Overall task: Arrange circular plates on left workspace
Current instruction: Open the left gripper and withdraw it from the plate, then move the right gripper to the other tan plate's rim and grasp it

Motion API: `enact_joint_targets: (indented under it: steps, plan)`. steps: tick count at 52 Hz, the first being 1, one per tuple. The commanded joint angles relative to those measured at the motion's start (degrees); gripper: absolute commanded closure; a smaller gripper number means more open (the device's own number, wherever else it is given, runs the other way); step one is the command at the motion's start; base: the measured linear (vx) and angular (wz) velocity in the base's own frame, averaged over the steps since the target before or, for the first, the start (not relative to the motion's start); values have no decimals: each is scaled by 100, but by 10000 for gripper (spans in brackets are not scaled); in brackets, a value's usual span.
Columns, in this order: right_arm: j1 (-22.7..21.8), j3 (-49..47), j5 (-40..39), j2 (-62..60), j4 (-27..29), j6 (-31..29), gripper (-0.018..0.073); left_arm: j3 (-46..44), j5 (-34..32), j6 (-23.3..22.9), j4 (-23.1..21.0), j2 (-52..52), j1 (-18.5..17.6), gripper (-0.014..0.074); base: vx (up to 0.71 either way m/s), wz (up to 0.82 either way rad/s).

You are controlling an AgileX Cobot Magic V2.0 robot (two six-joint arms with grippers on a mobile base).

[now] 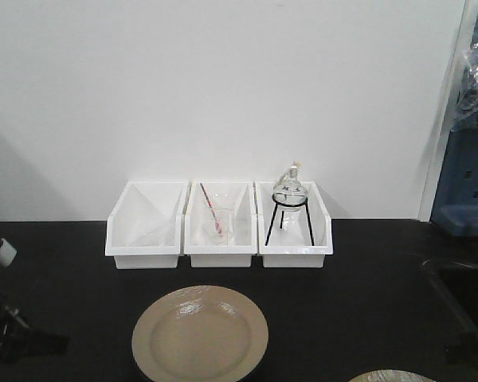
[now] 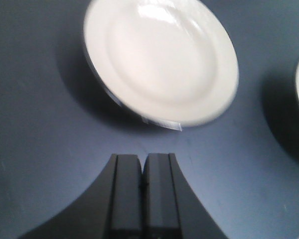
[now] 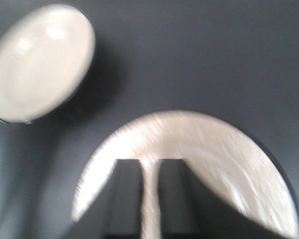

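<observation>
first plate (image 1: 199,334) (image 2: 162,59): is lying flat on the black tabletop (image 1: 64,302), in front of the middle bin.
second plate (image 1: 390,376) (image 3: 214,149): is lying to its right, apart from it.
left pincer (image 2: 143,191): is pointing at the first plate, pressed together, gripping nothing.
right pincer (image 3: 149,194): is hanging over the second plate; a slim gap is showing, but it is too blurred to tell its grip.
white bins (image 1: 221,231): three are sitting in a row by the wall.
</observation>
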Motion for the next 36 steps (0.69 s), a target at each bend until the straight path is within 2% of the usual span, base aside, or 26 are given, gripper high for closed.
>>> enact_joint_targets:
  steps: [1, 3, 4, 7, 11, 14, 21, 29, 33, 36]
  plan:
    - [-15, -180, -8, -134, -741, 809, 109, 386, -321, 37, -279, -614, -12, 600, 0, 0]
    - [-15, -180, 0, -134, -1146, 1247, 56, 653, -391, 37, -279, -804, -12, 600, 0, 0]
    - [-15, -180, -9, -134, -1580, 1757, 13, 823, -417, 37, -279, -898, -12, 600, 0, 0]
    - [-15, -180, -97, -105, -2296, 2453, -36, 1144, -471, 37, -279, -1137, -12, 600, 0, 0]
    - [-15, -180, -142, 28, -3134, 3405, -54, 1523, -541, 47, -279, -1471, -12, 600, 0, 0]
    - [-15, -180, -72, 223, -3459, 3772, -45, 1782, -627, 47, -279, -1676, -12, 600, 0, 0]
    - [-15, -180, 66, 724, -3252, 3802, -7, 2144, -716, 87, -279, -2106, -31, 600, 0, 0]
    - [-38, -180, 186, 1261, -2852, 3440, 26, 2209, -719, 98, -237, -2387, -31, 600, 0, 0]
    - [-296, -180, 308, 1449, -2702, 3319, 30, 2209, -719, 190, -237, -2449, -31, 598, 0, 0]
    - [-647, -180, 360, 1488, -2544, 3215, 30, 2209, -719, 191, -237, -2461, -31, 598, 0, 0]
